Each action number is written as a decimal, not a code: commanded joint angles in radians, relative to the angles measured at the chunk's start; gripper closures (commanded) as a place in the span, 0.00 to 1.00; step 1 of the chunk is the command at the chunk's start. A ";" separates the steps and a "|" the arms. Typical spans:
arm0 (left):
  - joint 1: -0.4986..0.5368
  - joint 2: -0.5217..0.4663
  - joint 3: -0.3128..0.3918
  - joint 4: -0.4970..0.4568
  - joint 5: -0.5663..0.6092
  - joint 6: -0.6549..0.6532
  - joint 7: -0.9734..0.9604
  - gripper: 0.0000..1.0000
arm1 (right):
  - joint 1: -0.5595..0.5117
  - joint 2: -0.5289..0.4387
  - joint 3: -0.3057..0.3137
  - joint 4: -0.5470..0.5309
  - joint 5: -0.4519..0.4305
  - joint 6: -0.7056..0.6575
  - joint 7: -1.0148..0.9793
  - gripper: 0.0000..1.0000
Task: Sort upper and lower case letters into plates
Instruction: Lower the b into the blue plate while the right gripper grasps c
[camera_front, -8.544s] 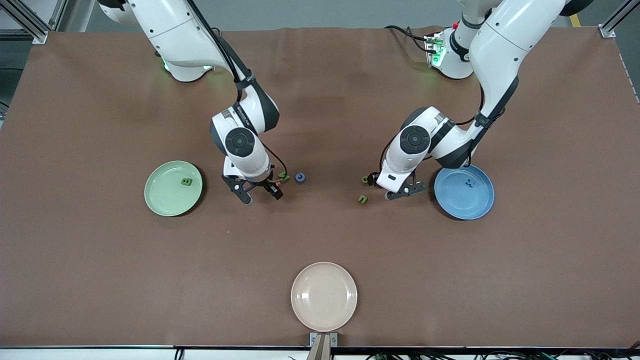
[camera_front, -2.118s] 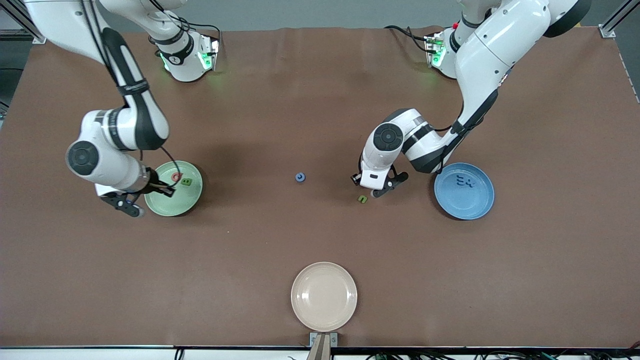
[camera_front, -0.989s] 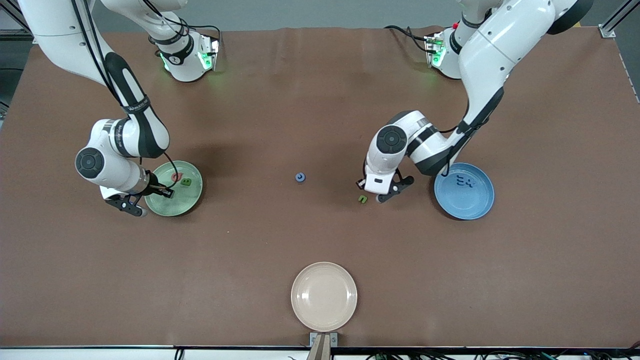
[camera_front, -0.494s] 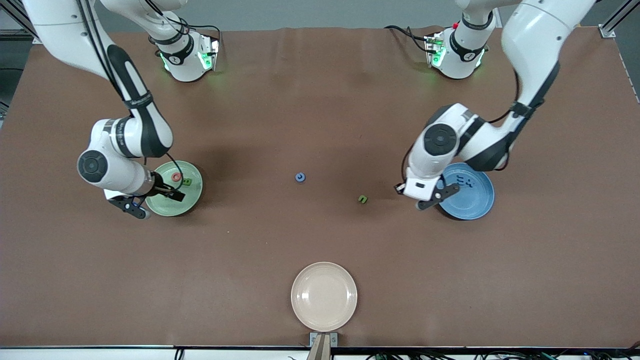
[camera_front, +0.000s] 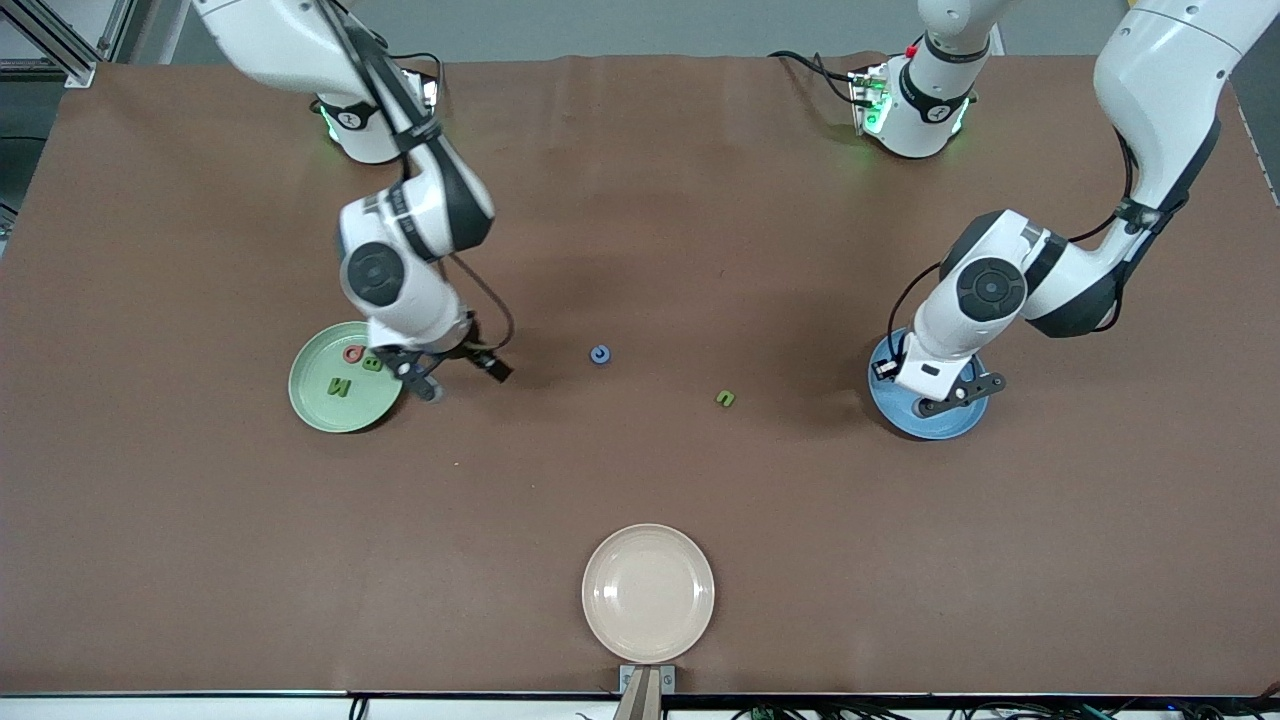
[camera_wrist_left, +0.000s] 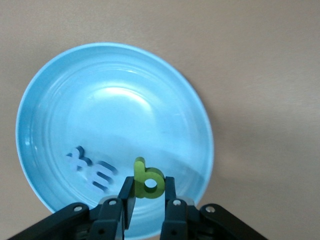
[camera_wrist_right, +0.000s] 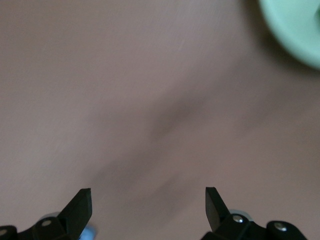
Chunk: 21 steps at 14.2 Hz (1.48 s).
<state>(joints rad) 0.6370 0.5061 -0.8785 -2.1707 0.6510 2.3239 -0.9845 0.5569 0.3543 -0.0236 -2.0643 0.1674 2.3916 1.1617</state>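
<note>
1. Brown matting covers the whole table (camera_front: 640, 480), and on it the two sorting plates sit well apart: the blue plate (camera_front: 950, 425) toward the left arm's end, the mint green plate (camera_front: 318, 395) toward the right arm's end.

2. Over the blue plate hangs the left gripper (camera_wrist_left: 146, 200), its fingers (camera_wrist_left: 126, 192) pinching a yellow-green lowercase b (camera_wrist_left: 147, 181) by its flanks; two blue letters (camera_wrist_left: 90, 170) already lie in the dish, just beside the spot below the b.

3. On the green plate rest a green N (camera_front: 340, 387), a green B (camera_front: 371, 364) and a red round letter (camera_front: 352, 353), so capitals appear to go there and small letters in the blue.

4. Just beside the green plate, over bare matting, the right gripper (camera_front: 455, 367) has its fingers (camera_wrist_right: 80, 206) spread wide and empty.

5. Two letters are left on the matting between the plates: a small blue one (camera_front: 600, 354) nearer the right gripper, and a green one (camera_front: 725, 398) nearer the front camera and closer to the blue plate.

6. To finish the step in hand well, the left arm would likely do best to lower the b close to the dish floor before parting its fingers, aiming at open blue away from the two letters and the rim, so the piece neither bounces out nor stacks.

7. Readable writing is limited to the letters themselves; the blue pair looks like an x and an m, and no brand can be made out.
</note>
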 joint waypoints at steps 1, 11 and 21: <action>0.033 0.003 -0.020 -0.055 0.055 0.057 0.006 0.91 | 0.086 0.047 -0.015 0.064 0.015 0.006 0.148 0.00; 0.067 0.037 -0.020 -0.071 0.150 0.063 0.003 0.26 | 0.207 0.248 -0.025 0.191 -0.034 0.075 0.340 0.10; -0.144 0.074 -0.116 0.139 0.110 -0.001 -0.013 0.00 | 0.228 0.324 -0.027 0.268 -0.060 0.078 0.408 0.25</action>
<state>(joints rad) 0.5792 0.5547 -0.9976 -2.1019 0.7773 2.3744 -0.9884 0.7684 0.6610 -0.0380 -1.8166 0.1277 2.4713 1.5420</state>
